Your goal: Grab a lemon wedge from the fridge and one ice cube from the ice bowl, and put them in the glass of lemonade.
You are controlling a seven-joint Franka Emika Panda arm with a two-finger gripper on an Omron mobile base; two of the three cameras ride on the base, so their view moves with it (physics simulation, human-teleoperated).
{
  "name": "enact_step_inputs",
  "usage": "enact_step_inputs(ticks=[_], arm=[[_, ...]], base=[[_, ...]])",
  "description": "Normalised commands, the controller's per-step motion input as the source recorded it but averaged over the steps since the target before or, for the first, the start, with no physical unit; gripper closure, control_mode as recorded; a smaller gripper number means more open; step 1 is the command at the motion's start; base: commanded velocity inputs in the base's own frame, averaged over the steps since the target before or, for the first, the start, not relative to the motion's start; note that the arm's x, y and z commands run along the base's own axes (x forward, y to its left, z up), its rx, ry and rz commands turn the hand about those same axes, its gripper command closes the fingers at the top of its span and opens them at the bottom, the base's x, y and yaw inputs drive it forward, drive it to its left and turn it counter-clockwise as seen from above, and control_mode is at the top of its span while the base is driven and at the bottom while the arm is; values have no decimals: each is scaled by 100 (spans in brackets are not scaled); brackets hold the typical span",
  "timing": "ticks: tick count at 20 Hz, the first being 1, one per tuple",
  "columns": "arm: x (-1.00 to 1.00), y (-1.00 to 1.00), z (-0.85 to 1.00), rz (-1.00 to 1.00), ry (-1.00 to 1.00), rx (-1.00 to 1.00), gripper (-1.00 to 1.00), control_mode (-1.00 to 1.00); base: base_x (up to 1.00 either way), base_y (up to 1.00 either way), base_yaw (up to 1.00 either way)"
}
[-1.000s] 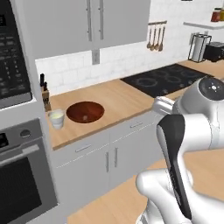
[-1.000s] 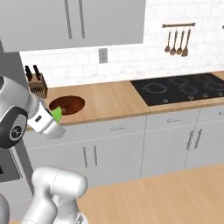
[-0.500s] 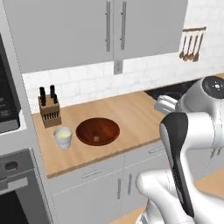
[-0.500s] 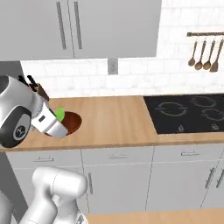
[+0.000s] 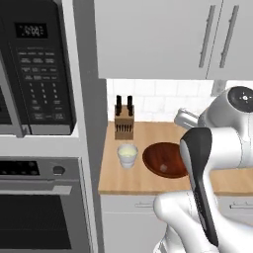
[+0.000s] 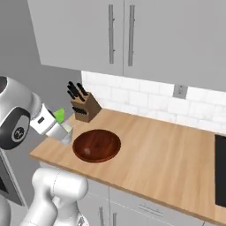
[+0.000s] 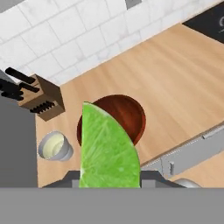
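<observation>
My gripper (image 6: 62, 120) is shut on the green lemon wedge (image 6: 59, 115), held above the counter's left end. In the hand view the lemon wedge (image 7: 107, 148) rises large between the fingertips (image 7: 72, 177). Below it lie the ice bowl (image 7: 129, 111), round and reddish-brown, and to its left the glass of lemonade (image 7: 54, 146). In the left base view the glass (image 5: 127, 155) stands just left of the bowl (image 5: 165, 159). A small pale speck, likely the ice cube (image 6: 87, 151), lies inside the bowl (image 6: 97, 145). The fridge is out of view.
A wooden knife block (image 5: 123, 123) stands against the tiled wall behind the glass. A black microwave (image 5: 37, 69) and an oven (image 5: 39, 207) fill the wall left of the counter. Grey cabinets (image 6: 119, 35) hang overhead. A black cooktop (image 6: 220, 170) lies at the far right.
Both base views have swung and closed in on the counter's left end, so the bowl and glass look nearer and the microwave has come further into view. The wedge stays in the gripper.
</observation>
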Motion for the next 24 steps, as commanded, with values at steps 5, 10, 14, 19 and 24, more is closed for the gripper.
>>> enact_step_inputs(ticks=[5, 10, 14, 19, 24], arm=[[0, 0, 0, 0, 0, 0, 100, 100], [21, -1, -9, 11, 8, 1, 100, -100], [15, -1, 0, 1, 0, 0, 100, -100], [12, 1, -44, 4, 14, 0, 100, -100], [20, 21, -65, 5, 25, 5, 100, -100]], base=[[64, -3, 63], [0, 0, 0], [0, 0, 0], [0, 0, 0], [0, 0, 0]])
